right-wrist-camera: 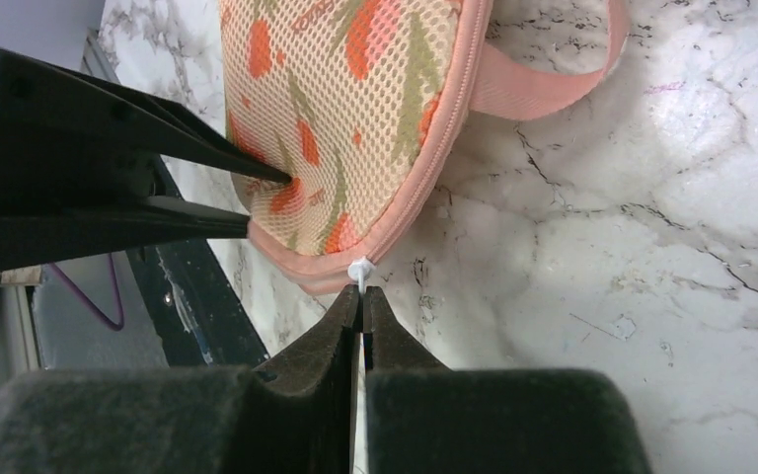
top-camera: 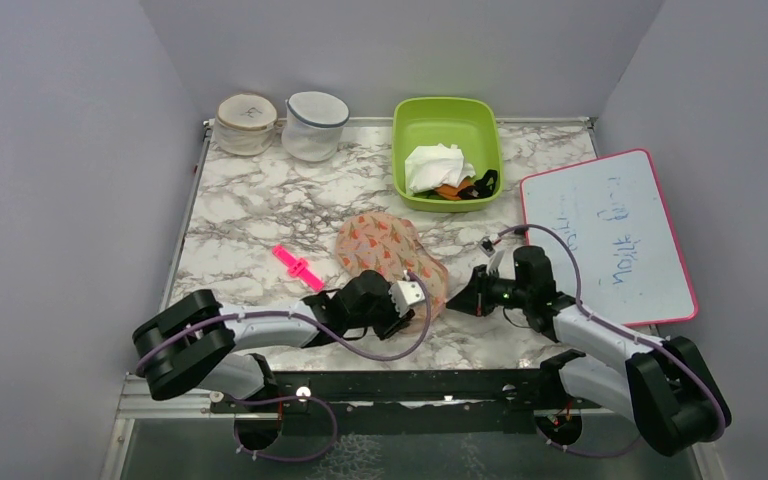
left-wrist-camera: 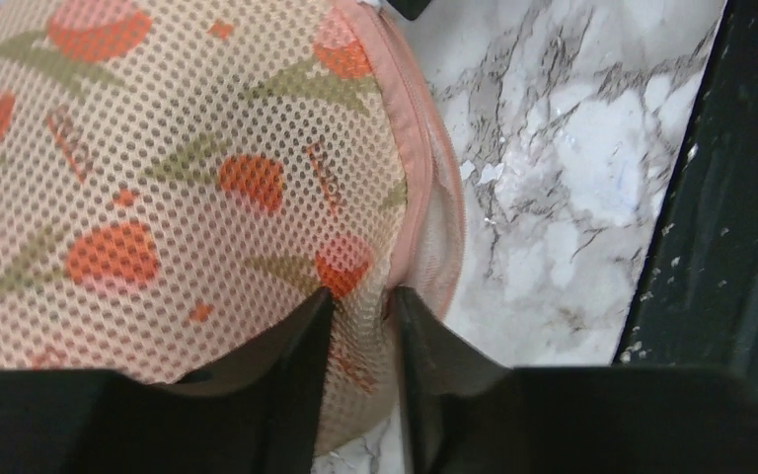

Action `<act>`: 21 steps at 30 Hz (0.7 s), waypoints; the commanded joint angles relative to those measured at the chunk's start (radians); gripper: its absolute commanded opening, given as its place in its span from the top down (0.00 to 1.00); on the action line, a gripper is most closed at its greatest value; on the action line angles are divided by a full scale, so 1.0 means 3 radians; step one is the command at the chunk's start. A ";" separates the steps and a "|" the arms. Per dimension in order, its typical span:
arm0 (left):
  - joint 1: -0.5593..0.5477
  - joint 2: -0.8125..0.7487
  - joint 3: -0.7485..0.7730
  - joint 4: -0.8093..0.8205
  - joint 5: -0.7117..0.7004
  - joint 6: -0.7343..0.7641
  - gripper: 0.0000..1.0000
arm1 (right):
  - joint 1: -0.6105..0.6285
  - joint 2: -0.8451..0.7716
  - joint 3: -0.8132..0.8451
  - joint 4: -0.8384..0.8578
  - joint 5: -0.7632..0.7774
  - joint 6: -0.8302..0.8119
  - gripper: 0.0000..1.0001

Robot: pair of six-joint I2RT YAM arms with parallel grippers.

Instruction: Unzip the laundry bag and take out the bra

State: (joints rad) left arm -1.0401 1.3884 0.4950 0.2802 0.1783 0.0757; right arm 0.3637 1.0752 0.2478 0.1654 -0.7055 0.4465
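The peach mesh laundry bag with orange motifs lies in the middle of the marble table, near the front. It is partly unzipped along its pink edging. My left gripper is at the bag's near lobe. Its jaws are slightly apart, and a fold of the mesh bulges between them. My right gripper is shut on the small white zip pull at the bag's edge. A pink loop handle sticks out beyond it. The bra is hidden.
A green tub at the back holds a white cloth and a dark garment. Two round mesh tubs stand back left. A whiteboard lies at the right and a pink clip left of the bag. The black table edge is close by.
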 commanded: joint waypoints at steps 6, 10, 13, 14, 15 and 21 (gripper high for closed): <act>-0.0413 -0.0564 0.0078 -0.0003 -0.0653 -0.1096 0.44 | 0.0047 0.0188 0.0023 0.0233 0.0005 0.0069 0.99; -0.0661 -0.0406 0.0240 -0.0074 -0.1129 -0.1210 0.43 | 0.0061 0.0234 0.0069 0.0152 0.0028 -0.0049 0.99; -0.0804 -0.0142 0.0520 -0.0229 -0.1603 -0.1109 0.43 | 0.0070 0.0258 0.0064 0.0189 0.0021 -0.0040 0.99; -0.0828 -0.0060 0.0611 -0.0261 -0.1714 -0.1040 0.43 | 0.0075 0.0256 0.0060 0.0205 0.0027 -0.0030 0.99; -0.0836 0.0024 0.0689 -0.0287 -0.1811 -0.0982 0.44 | 0.0076 0.0254 0.0047 0.0220 0.0032 -0.0013 0.99; -0.0844 0.0393 0.0919 -0.0352 -0.2135 -0.0788 0.48 | 0.0079 0.0224 0.0035 0.0212 0.0053 0.0022 0.99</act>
State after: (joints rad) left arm -1.2900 1.4582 0.7425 0.1997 -0.3279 -0.2066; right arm 0.3805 1.1473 0.2485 0.2039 -0.7040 0.4519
